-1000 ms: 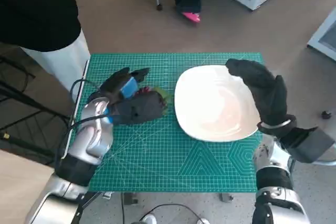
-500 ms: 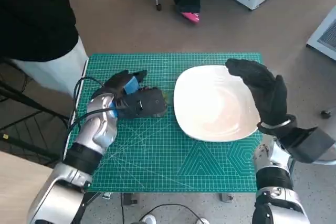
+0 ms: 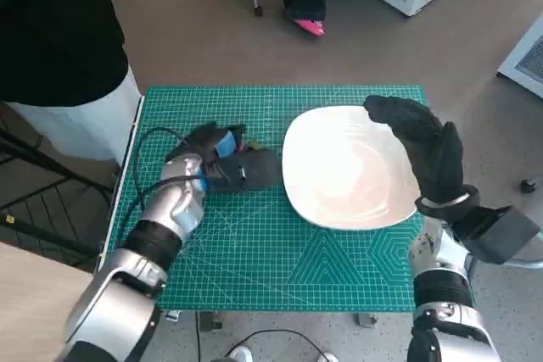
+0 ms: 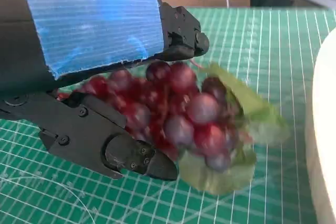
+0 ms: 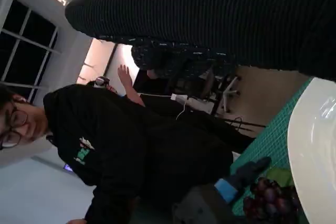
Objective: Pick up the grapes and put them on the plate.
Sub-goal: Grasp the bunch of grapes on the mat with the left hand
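The bunch of dark red grapes with green leaves (image 4: 184, 114) lies on the green cutting mat near the white plate (image 3: 339, 201), the blue-taped black left hand (image 3: 222, 163) open around it. The black-gloved right hand (image 3: 424, 146) stays over the plate's far side, fingers loosely apart, holding nothing.

From the head view the grapes (image 3: 254, 167) are almost wholly hidden under the left hand (image 3: 222, 163). In the left wrist view the plate (image 4: 325, 129) is cut off at the edge, and the grapes' leaf is blurred. The right hand (image 3: 422, 152) (a dark band in its own view) hides its fingers there.
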